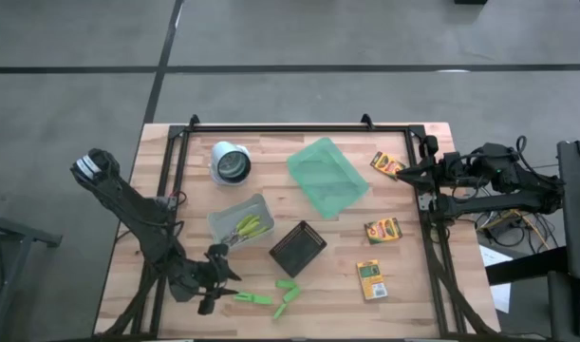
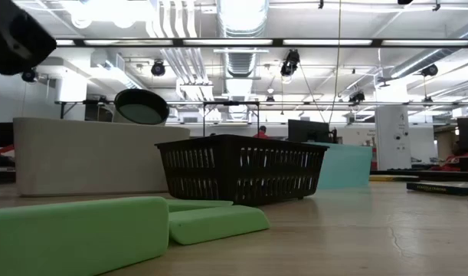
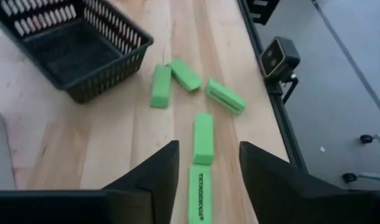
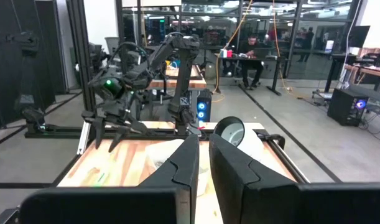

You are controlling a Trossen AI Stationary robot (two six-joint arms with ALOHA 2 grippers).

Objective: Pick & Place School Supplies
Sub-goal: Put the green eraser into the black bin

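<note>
1 left hand (image 3: pixel 205 180) gapes over green sticks (image 3: pixel 203 129).

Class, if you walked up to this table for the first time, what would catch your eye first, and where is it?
Probably the bright green sticks scattered at the table's front edge, where the open left gripper hovers over one. Next, the translucent green tray lying mid-table, behind the black basket.
</note>
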